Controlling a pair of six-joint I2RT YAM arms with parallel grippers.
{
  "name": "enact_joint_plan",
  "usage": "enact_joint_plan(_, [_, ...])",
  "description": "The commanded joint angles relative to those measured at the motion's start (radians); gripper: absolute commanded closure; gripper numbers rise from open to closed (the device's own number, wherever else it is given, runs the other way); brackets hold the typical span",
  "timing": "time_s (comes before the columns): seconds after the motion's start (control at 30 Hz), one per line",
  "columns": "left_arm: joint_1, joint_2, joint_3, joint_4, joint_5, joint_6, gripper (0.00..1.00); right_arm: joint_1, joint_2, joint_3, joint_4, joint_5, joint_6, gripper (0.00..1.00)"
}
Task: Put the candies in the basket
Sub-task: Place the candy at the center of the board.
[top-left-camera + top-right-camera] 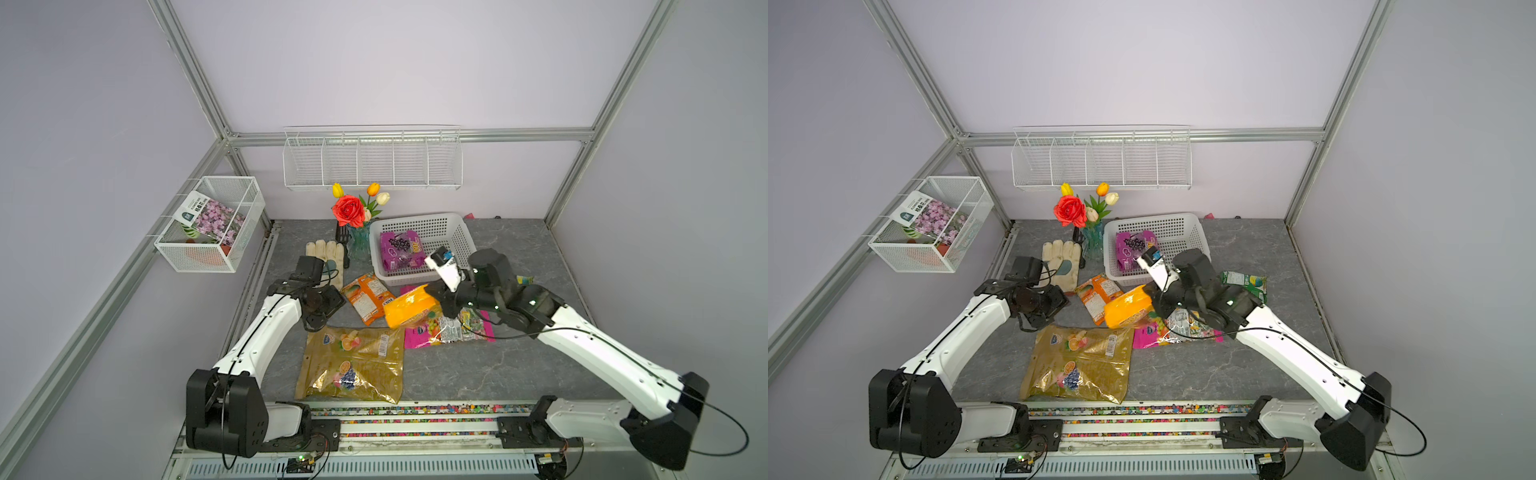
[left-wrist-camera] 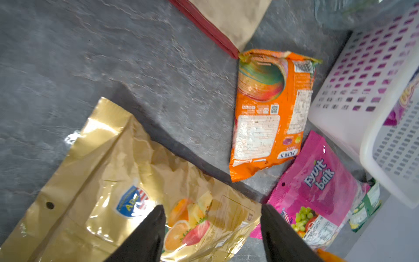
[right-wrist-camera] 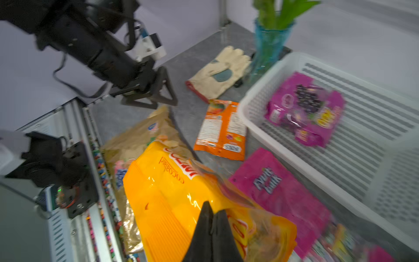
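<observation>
The glossy yellow-orange plastic candy bag (image 3: pixel 172 192), printed "cocoaland", hangs pinched in the closed right gripper (image 3: pixel 212 209). That arm is raised, just in front of the white perforated plastic basket (image 1: pixel 415 219). A purple grape-printed bag (image 1: pixel 401 249) lies inside the basket. The left gripper (image 2: pixel 210 209) hovers empty, jaws apart, over the large gold bag (image 2: pixel 113 181), well in front of the basket.

- Blue glass vase (image 1: pixel 359 245) with a red rose and tulips, upright on the grey table (image 1: pixel 498 374).
- Cream work glove (image 1: pixel 326 254), flat, just beside the vase.
- Long white wire rack (image 1: pixel 372 164) on the wall above the vase.
- White wire-mesh cube basket (image 1: pixel 199 258) on the side wall, well apart from the vase, with a flower-printed seed packet (image 1: pixel 214 216) inside.
</observation>
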Motion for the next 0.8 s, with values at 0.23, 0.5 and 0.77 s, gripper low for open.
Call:
enact_joint_plan(0.23, [-0.160, 0.007, -0.008, 0.138, -0.021, -0.132, 0.30, -0.214, -0.069, -0.218, 0.224, 0.222, -0.048, 1.00])
enact_joint_plan(0.5, [-0.209, 0.083, 0.021, 0.194, 0.013, -0.059, 0.31, -0.247, -0.077, -0.397, 0.496, 0.228, -0.036, 1.00])
enact_joint_plan(0.77, [-0.294, 0.193, 0.083, 0.214, 0.044, -0.012, 0.31, -0.119, -0.072, -0.511, 0.620, 0.133, 0.160, 1.00])
